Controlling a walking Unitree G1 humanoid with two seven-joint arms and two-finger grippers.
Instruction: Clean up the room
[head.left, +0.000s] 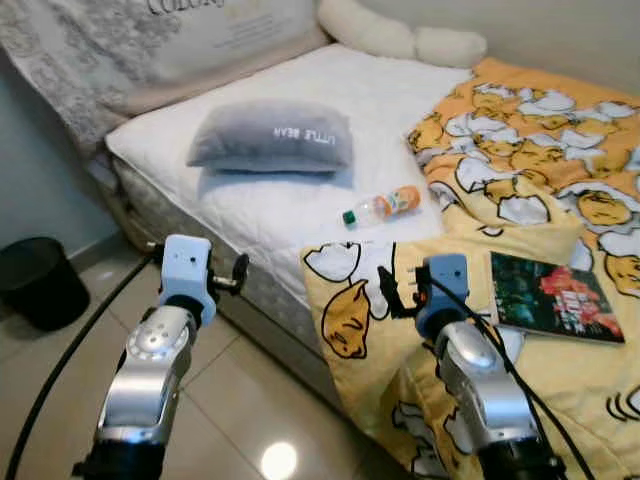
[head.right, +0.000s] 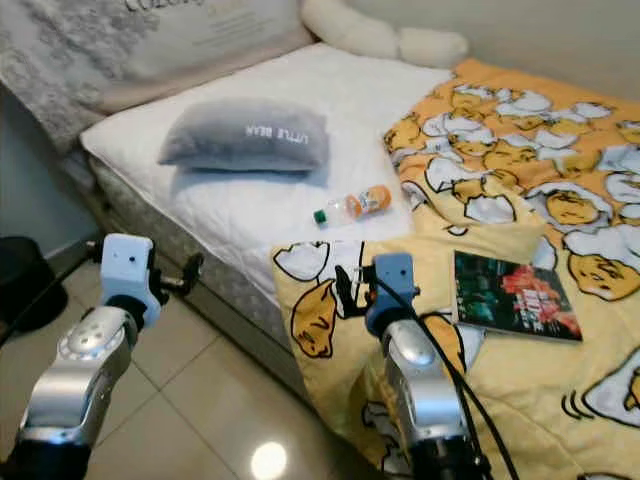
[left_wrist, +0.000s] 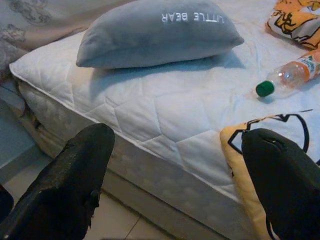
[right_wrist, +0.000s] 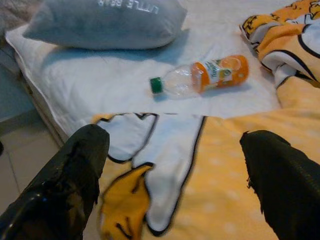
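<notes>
The right gripper (right_wrist: 175, 175), jaws spread and empty, faces the bottle (right_wrist: 202, 75) at twelve o'clock. Approach squarely, gripping its middle. The left gripper (left_wrist: 175, 180) is released too.

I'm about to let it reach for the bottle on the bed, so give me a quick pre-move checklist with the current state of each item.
1. Right gripper open and holding nothing: ok, fingers spread wide.
2. Left gripper open and holding nothing: ok, it hovers at the mattress edge.
3. Plastic bottle in view and unobstructed: ok, it lies on its side on the white mattress, green cap toward the grey pillow.
4. Path from right gripper to bottle: ok, the yellow duck blanket lies flat beneath it.
5. Bottle apart from neighbours: ok, it touches neither pillow nor book.
6. Bottle's contents: cannot tell.
</notes>
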